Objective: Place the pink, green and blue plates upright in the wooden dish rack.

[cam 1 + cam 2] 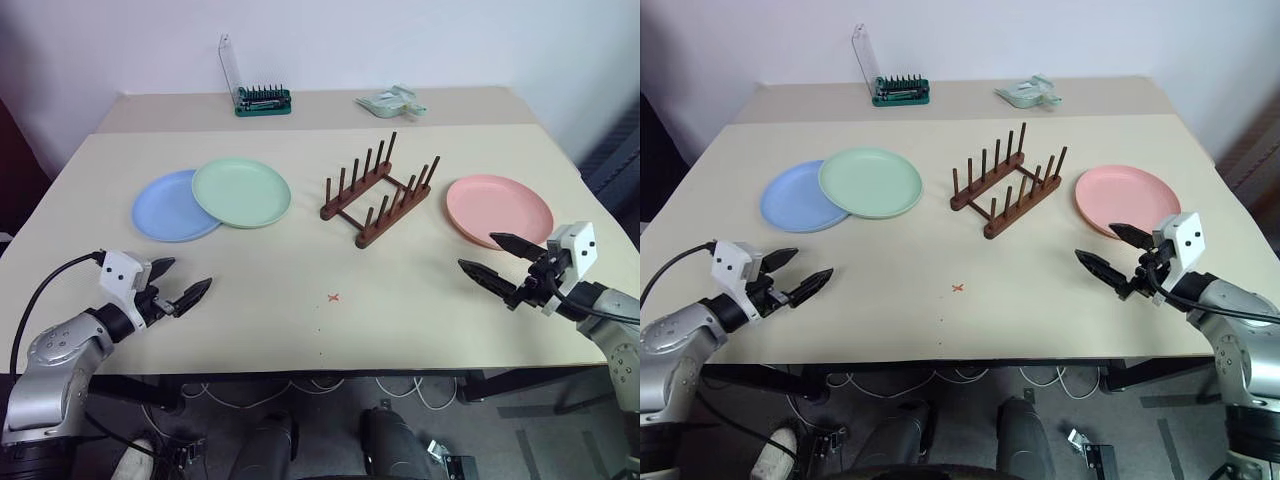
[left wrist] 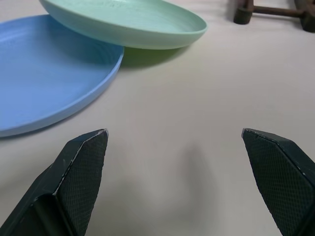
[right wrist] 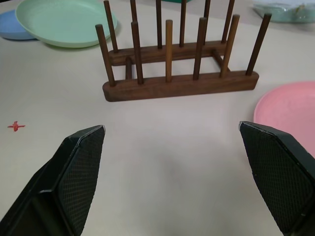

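Left eye view: both grippers, left (image 1: 182, 283) and right (image 1: 492, 257), open and empty; right should pinch the near rim of the pink plate (image 1: 499, 209) beside it, then stand it between the rack (image 1: 378, 193) pegs.

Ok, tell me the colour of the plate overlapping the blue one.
Pale mint green plate; left eye view.

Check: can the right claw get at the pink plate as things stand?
Probably yes. The right claw is open and empty, beside the near rim of the pink plate, which lies flat with nothing on it. The wooden dish rack stands off to the side, clear of the approach.
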You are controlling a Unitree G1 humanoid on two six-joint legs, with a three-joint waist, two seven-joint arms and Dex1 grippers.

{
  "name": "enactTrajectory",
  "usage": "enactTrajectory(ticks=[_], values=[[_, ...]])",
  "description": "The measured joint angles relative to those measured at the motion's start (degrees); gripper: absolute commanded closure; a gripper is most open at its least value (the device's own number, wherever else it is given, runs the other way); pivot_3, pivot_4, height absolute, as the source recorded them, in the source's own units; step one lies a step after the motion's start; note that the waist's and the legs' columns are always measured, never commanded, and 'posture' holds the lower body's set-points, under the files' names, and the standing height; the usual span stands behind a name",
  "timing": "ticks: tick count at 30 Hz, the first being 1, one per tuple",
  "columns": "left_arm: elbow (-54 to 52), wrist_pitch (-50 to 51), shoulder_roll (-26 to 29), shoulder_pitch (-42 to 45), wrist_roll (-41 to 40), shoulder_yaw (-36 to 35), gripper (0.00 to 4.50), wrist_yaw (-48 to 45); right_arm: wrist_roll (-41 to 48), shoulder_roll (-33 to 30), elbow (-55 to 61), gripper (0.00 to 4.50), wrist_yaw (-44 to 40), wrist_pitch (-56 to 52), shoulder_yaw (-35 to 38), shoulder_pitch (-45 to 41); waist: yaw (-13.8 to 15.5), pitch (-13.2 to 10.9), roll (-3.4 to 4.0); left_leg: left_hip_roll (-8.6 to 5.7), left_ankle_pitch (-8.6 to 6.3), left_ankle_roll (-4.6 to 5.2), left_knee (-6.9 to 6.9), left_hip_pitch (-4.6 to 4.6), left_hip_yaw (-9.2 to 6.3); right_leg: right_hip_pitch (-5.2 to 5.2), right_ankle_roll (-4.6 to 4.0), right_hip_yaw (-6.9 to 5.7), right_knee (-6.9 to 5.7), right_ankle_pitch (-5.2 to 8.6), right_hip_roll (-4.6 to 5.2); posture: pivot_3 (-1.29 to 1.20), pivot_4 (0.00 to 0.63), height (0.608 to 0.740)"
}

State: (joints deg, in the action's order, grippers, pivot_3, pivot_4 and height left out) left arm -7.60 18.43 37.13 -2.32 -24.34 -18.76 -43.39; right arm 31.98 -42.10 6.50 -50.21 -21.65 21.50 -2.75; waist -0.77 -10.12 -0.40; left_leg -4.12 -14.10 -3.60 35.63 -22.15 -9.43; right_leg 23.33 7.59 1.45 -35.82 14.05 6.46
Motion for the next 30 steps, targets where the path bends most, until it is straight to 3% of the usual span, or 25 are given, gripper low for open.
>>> enactTrajectory(ticks=[10,15,21,25,30], values=[[-3.6,1.3,-0.2,-3.6,-0.2,-0.4,0.0,0.2,-0.8,0.9,1.7,0.05,2.1,-0.6,-2.4,-0.3,0.1,0.0,0.0,0.01,0.0,0.0,0.0,-0.01,-0.01,0.01,-0.02,0.0,0.0,0.01,0.01,0.0,0.15,0.74],[-8.9,4.1,-2.0,-2.8,-0.1,5.4,0.0,0.8,-0.8,2.7,5.5,0.05,3.8,-1.4,-4.5,0.0,0.3,0.0,0.0,-0.01,0.0,0.0,0.01,-0.04,-0.02,-0.02,0.0,0.0,0.07,0.0,0.03,0.0,0.15,0.74],[-8.5,4.7,-7.8,5.1,6.3,19.7,0.0,4.5,-1.0,6.0,8.6,0.05,6.5,-1.7,-7.4,0.2,0.1,0.0,0.01,-0.03,0.0,0.0,0.02,-0.03,-0.01,0.01,0.03,0.0,0.02,-0.02,0.01,0.0,0.15,0.74],[2.7,3.6,-18.7,16.2,13.8,28.6,0.0,10.5,-1.3,7.6,12.0,0.05,8.7,-2.8,-9.8,0.6,0.6,0.0,0.02,-0.09,-0.02,0.03,0.32,-0.14,-0.05,-0.05,0.06,-0.03,-0.01,-0.03,0.0,0.0,0.15,0.74],[15.3,-2.7,-26.2,25.8,21.3,36.3,0.0,13.3,-1.3,8.6,16.7,0.05,11.7,-4.0,-10.7,1.4,0.7,0.0,0.0,-0.11,-0.04,0.07,0.38,-0.15,-0.03,-0.08,0.1,-0.03,0.01,-0.02,0.01,0.0,0.15,0.74]])
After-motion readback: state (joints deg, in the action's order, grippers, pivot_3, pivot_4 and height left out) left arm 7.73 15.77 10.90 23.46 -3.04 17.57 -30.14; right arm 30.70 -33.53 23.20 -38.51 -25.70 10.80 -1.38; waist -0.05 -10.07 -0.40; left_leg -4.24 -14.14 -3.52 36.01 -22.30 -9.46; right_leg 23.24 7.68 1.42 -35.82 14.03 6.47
